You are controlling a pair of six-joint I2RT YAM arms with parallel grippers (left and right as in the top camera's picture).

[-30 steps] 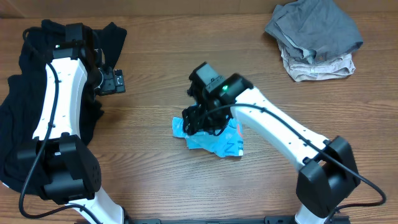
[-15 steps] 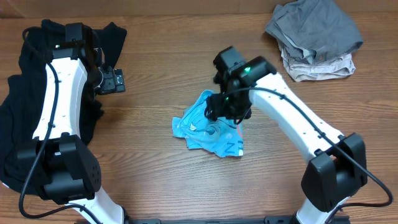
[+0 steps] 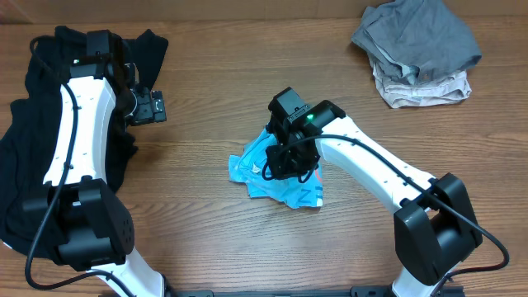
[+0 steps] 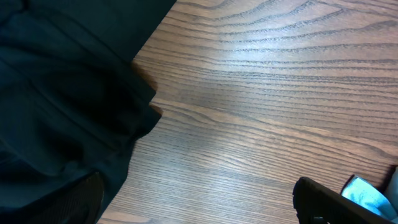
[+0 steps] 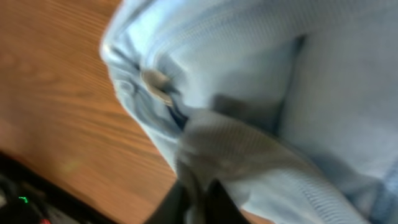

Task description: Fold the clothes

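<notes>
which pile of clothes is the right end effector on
The light blue garment in the middle of the table: the right end effector grips it. The black clothes at left and the grey pile at far right lie well away.

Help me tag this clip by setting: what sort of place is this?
Probably a robotics lab or test bench, not a home: a left arm and right arm stand at a wooden table, with a blue garment, black clothes and a gray pile as practice laundry.

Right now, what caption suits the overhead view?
Right arm grips a blue garment mid-table; left arm hovers beside black clothes.
</notes>
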